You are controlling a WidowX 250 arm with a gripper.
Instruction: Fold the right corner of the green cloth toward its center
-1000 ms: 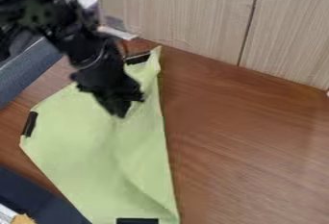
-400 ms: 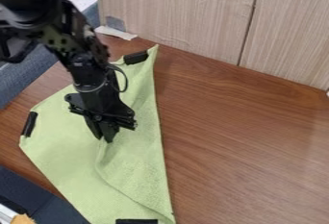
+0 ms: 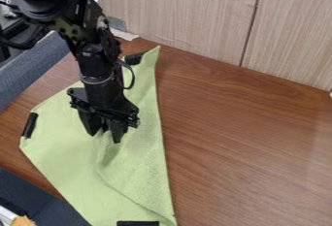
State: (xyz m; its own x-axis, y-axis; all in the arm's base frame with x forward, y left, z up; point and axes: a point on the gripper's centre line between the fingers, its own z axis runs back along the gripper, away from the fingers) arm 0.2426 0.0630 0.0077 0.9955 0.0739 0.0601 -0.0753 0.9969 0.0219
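The black gripper [image 3: 105, 137] hangs over the middle of a light green cloth [image 3: 65, 145], left of centre in the camera view. Its two fingers stand apart, and their tips are at the cloth's surface, with a bit of green showing between them. From the fingertips a raised crease runs down the cloth toward the lower right. Black strips mark the cloth at its left corner [image 3: 30, 125], near its top corner [image 3: 134, 58] and at its bottom edge [image 3: 138, 223]. The arm covers part of the cloth's upper side.
The cloth lies on a brown wooden table [image 3: 246, 147]. Pale wood-grain panels [image 3: 181, 11] stand along the back. A grey-blue padded surface [image 3: 32, 67] borders the table at the upper left, and a dark blue one [image 3: 39, 198] lies at the lower left.
The gripper has come down and slightly left over the cloth, and its fingers have spread from close together to apart. The cloth's right side has shifted a little left, with a clearer crease.
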